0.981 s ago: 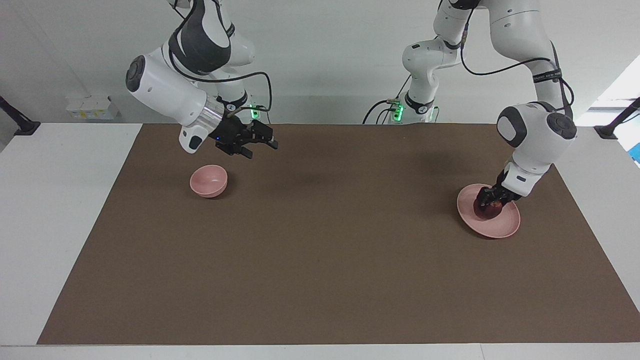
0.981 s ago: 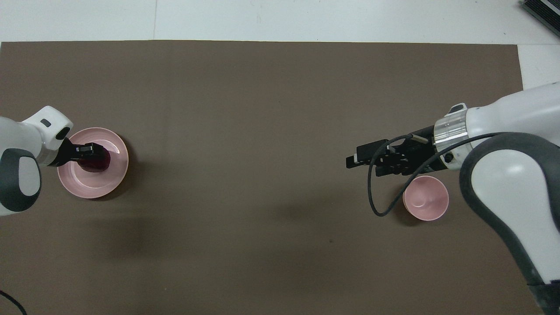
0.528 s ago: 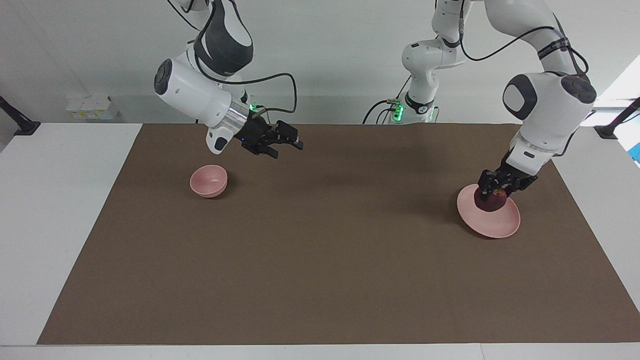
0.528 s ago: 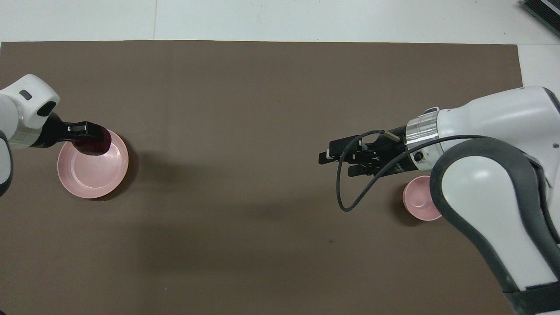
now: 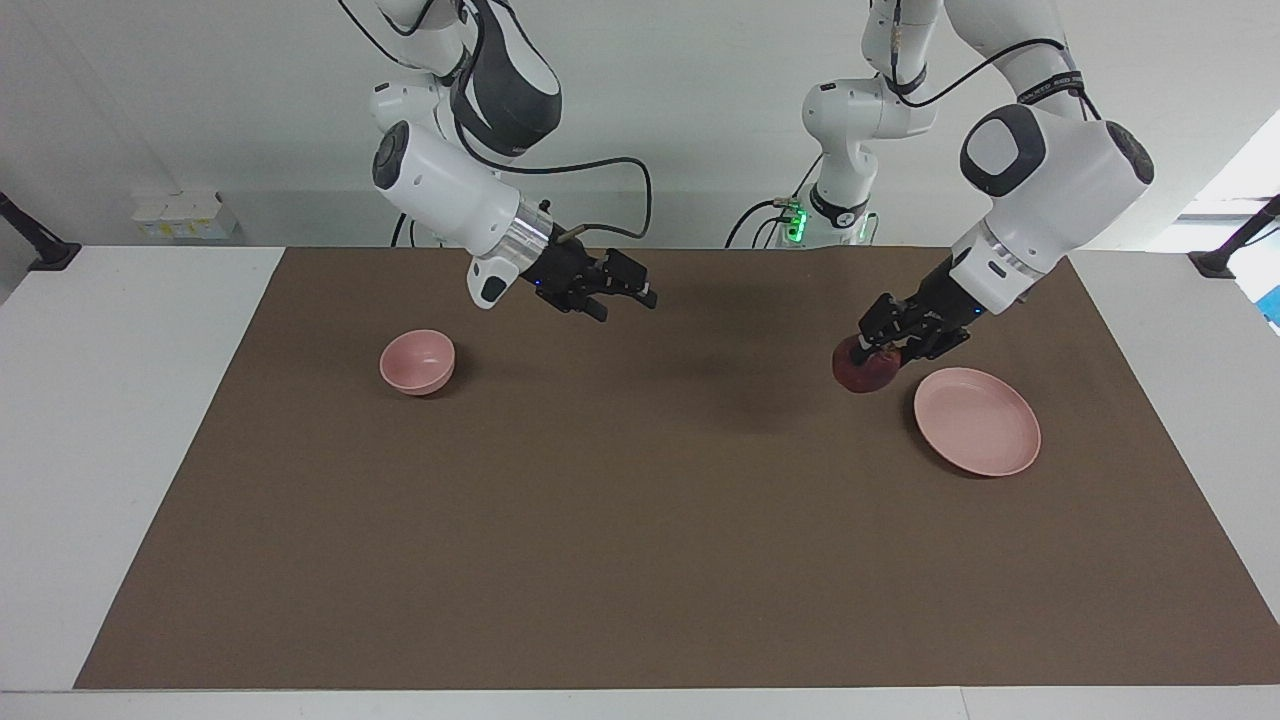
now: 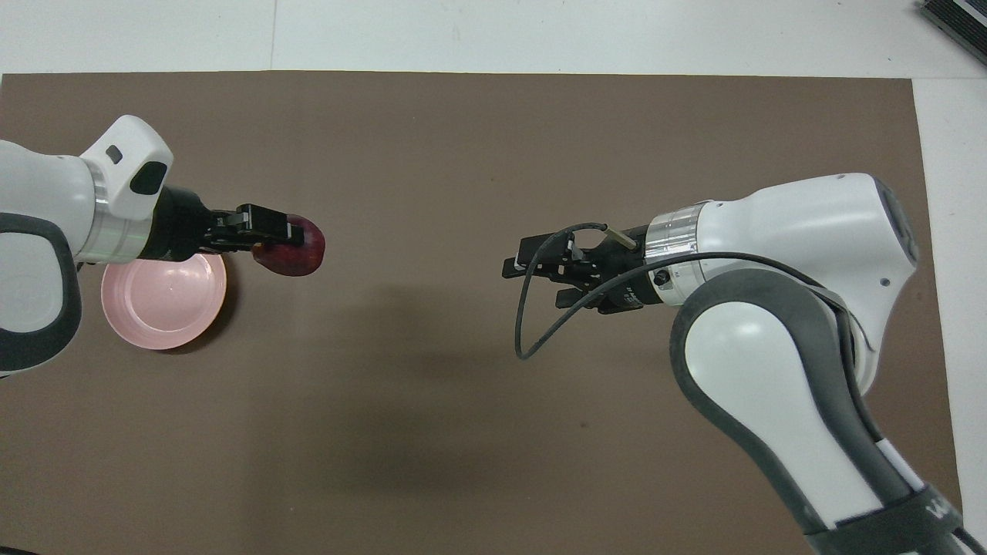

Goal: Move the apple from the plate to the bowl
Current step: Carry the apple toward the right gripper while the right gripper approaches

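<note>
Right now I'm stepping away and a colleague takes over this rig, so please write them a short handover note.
Left gripper: jaws shut on the apple, held in the air over the mat beside the plate.
Right gripper: jaws open, holding nothing, in the air over the middle of the mat.
Bowl: at the right arm's end of the table, nothing in it.
Done: apple lifted off the plate.
Left: get the apple into the bowl, probably by handover.

A brown mat [image 5: 640, 520] covers the white table [image 5: 120, 420].
</note>
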Controlling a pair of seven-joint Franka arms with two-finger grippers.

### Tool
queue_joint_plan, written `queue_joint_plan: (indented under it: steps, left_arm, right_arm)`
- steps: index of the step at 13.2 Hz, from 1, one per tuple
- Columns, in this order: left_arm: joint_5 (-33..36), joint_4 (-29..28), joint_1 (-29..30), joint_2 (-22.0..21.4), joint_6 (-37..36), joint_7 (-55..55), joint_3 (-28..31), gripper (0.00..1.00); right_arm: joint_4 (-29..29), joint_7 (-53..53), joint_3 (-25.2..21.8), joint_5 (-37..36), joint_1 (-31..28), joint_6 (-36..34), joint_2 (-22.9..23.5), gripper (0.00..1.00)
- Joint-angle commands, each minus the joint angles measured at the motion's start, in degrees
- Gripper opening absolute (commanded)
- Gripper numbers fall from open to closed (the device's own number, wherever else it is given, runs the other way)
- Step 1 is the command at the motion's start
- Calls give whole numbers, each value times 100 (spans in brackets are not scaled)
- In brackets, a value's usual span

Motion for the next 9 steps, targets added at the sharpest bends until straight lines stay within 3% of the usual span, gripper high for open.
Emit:
queue_joint_plan:
  steps: [1,4,9]
  left_arm:
    - [-698,-70,-425,-142,-19,-81,76,0]
    - [-937,-79,-838,-168,112,-581,23,0]
    - [-1455,-202,-1146,-300,104,-705,6,0]
  right_arm:
    - [-41,149,-11,172,-18,90,-16,100]
    - [-32,859,-11,163,193,257,-16,100]
    - [21,3143,-2,163,519,293,-25,100]
